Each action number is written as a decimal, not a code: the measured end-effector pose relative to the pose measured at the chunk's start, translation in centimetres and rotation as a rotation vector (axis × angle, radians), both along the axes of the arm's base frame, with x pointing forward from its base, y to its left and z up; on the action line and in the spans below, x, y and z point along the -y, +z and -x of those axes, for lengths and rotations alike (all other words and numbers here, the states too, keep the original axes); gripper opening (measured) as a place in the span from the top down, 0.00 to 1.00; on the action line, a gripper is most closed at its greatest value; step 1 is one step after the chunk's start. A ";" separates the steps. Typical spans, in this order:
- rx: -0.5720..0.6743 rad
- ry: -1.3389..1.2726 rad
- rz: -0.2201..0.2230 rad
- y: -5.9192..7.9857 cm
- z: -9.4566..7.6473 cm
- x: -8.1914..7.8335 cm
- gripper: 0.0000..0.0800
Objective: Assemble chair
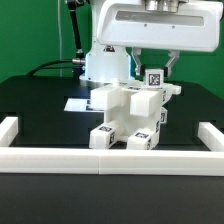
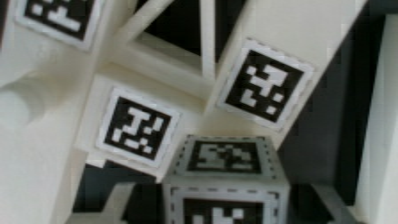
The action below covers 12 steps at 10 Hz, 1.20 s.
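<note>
The partly joined chair (image 1: pixel 122 112) stands in the middle of the black table, a stack of white blocky parts with square tags and two tagged leg ends towards the front wall. My gripper (image 1: pixel 154 70) hangs over its upper part on the exterior view's right and is shut on a small white tagged block (image 1: pixel 155 77), held against the chair's top. In the wrist view the block (image 2: pixel 222 185) sits between the jaws (image 2: pixel 222 214), close to the chair's tagged white faces (image 2: pixel 267 82). The fingertips themselves are in view.
A low white border wall (image 1: pixel 110 158) runs along the front, with side pieces at the exterior view's left (image 1: pixel 10 128) and right (image 1: pixel 212 135). The marker board (image 1: pixel 75 103) lies flat behind the chair. The arm's white base (image 1: pixel 105 65) stands at the back.
</note>
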<state>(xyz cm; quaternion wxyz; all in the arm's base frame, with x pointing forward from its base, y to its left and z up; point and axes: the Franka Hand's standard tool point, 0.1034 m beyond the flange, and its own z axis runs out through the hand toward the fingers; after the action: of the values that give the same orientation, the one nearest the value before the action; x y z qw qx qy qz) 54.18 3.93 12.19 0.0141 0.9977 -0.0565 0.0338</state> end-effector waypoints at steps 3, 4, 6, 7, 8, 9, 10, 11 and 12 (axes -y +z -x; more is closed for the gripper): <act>0.006 -0.188 -0.013 0.0 0.0 0.0 0.64; 0.007 -0.239 -0.017 0.0 0.0 -0.1 0.64; 0.012 -0.376 -0.026 0.0 0.0 -0.1 0.64; 0.013 -0.428 -0.031 0.0 0.0 -0.1 0.64; 0.015 -0.489 -0.035 0.0 0.0 -0.1 0.64; 0.016 -0.549 -0.041 0.0 0.0 -0.2 0.64; 0.018 -0.623 -0.051 0.0 0.0 -0.3 0.64; 0.019 -0.681 -0.055 0.0 0.0 -0.3 0.64; 0.020 -0.714 -0.058 0.0 0.0 -0.3 0.64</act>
<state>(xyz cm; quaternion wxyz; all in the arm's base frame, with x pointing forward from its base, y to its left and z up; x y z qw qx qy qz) 54.16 4.25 12.16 -0.0038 0.9147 -0.4026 0.0347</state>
